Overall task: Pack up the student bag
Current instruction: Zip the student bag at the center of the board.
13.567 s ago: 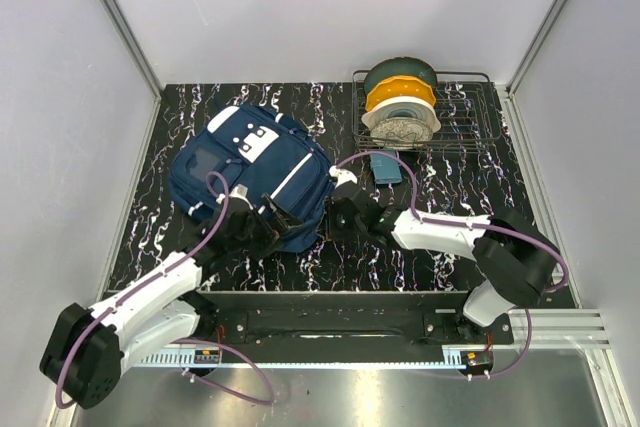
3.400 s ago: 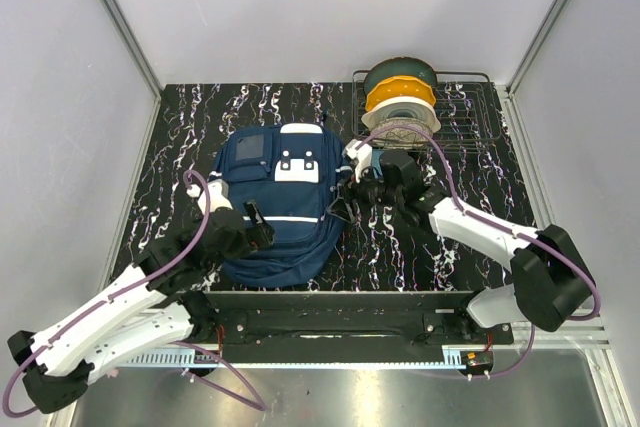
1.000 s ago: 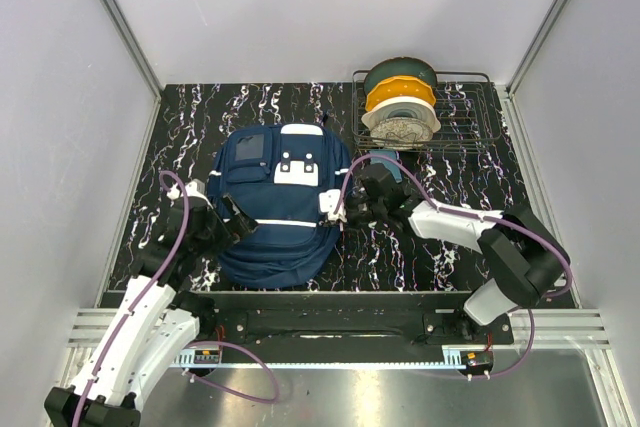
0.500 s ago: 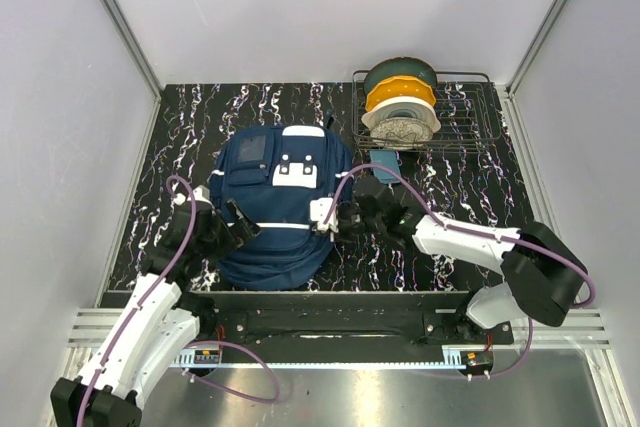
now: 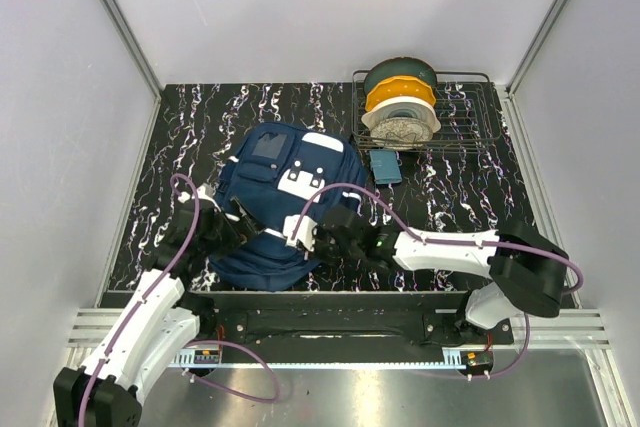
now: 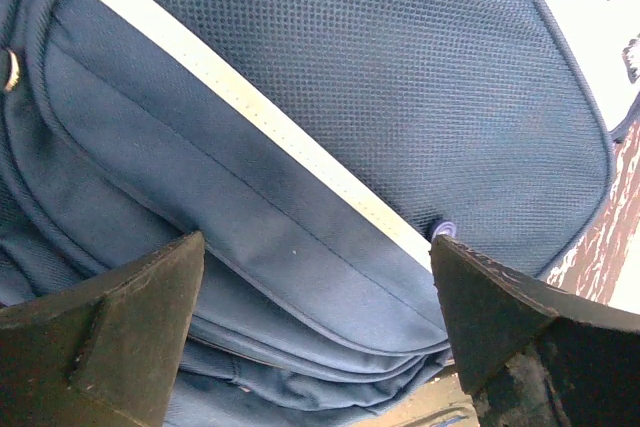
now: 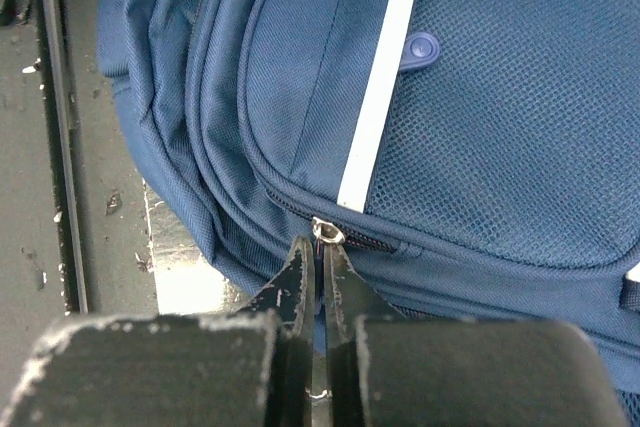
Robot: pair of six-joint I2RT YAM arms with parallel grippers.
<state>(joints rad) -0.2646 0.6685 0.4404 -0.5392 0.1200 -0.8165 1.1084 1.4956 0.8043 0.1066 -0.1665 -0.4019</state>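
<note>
Your right gripper (image 7: 322,265) is clenched on the zip pull (image 7: 327,233) of the bag (image 5: 270,197), which lies on the table (image 5: 180,137), left of centre. Your left gripper (image 6: 315,287) gapes wide at the bag's left side.

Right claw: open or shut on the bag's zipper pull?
Shut. In the right wrist view the right claw is pinched closed on the metal zipper pull of the student bag.

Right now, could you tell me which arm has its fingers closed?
The right arm's fingers, pinched on the metal zipper pull of the navy blue fabric backpack; the left arm's fingers stand open.
</note>
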